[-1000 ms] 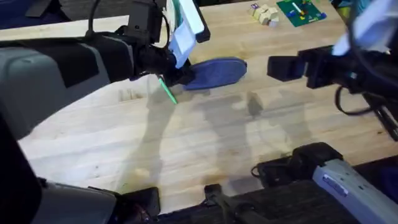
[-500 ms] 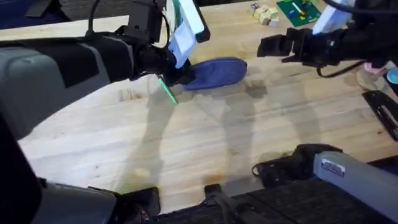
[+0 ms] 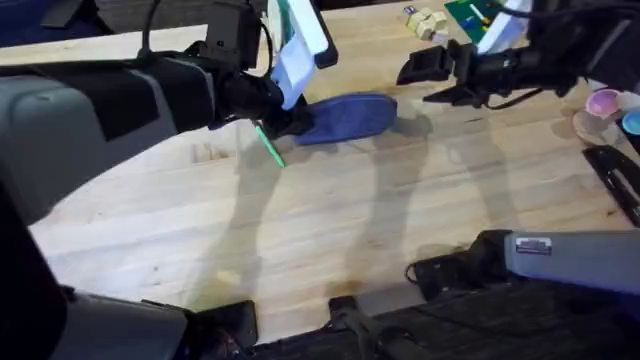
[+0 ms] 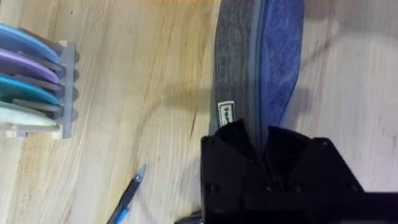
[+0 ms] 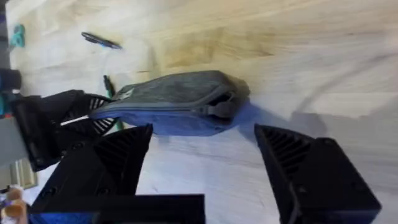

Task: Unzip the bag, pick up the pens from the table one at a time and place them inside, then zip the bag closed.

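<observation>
The blue-grey bag (image 3: pixel 350 117) lies on the table (image 3: pixel 330 230) with its zipper shut. My left gripper (image 3: pixel 288 118) is shut on its left end; the left wrist view shows the black fingers (image 4: pixel 267 168) pinching the bag (image 4: pixel 258 62). A green pen (image 3: pixel 270 147) lies just in front of that gripper. A dark blue pen (image 4: pixel 127 196) rests on the wood beside it. My right gripper (image 3: pixel 420 78) hovers open just right of the bag's other end. In the right wrist view its spread fingers (image 5: pixel 93 174) frame the bag (image 5: pixel 174 102) and the zipper pull (image 5: pixel 225 104).
Wooden blocks (image 3: pixel 425 22) and a green board (image 3: pixel 480 18) sit at the back right. A pink bowl (image 3: pixel 603 103) and a dark tool (image 3: pixel 612 172) lie at the right edge. A rack of coloured pieces (image 4: pixel 37 87) stands near the bag. Open tabletop in front.
My right arm has swung left and farther back, bringing its open gripper close to the bag's right end. The left gripper, bag and green pen have stayed put.
</observation>
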{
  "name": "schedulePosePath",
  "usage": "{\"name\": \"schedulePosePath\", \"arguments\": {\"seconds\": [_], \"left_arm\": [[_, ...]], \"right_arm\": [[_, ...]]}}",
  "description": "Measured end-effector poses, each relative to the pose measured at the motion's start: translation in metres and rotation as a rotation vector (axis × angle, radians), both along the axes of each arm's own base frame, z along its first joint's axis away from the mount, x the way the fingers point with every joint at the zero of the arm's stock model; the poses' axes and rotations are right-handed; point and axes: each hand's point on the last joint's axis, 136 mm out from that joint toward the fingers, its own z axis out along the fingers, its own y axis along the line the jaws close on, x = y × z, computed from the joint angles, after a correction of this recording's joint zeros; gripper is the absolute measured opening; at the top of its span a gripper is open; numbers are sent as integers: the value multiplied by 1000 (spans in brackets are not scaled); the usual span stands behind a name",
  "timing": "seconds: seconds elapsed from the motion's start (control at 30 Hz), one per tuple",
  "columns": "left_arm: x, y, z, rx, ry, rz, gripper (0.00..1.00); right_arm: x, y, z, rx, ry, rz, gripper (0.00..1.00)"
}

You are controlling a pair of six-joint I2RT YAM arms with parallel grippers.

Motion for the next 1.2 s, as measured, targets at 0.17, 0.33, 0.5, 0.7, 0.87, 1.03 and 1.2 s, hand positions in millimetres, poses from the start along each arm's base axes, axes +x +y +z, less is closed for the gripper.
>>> {"name": "schedulePosePath", "arguments": {"seconds": [0.17, 0.33, 0.5, 0.7, 0.87, 1.03, 1.2], "left_arm": [[0, 0, 0, 0, 0, 0, 44], [0, 0, 0, 0, 0, 0, 44], [0, 0, 0, 0, 0, 0, 44], [0, 0, 0, 0, 0, 0, 44], [1, 1, 0, 0, 0, 3, 44], [2, 3, 0, 2, -1, 8, 45], [2, 3, 0, 3, -1, 9, 45]], "right_arm": [[6, -1, -26, 29, 65, 0, 995], [16, 8, -46, 122, 77, 39, 995], [23, 23, -52, 260, 60, 98, 995], [22, 37, -49, 397, 56, 148, 996], [25, 40, -38, 448, 8, 175, 996], [28, 40, -31, 464, -10, 185, 996], [29, 40, -28, 469, -14, 186, 996]]}}
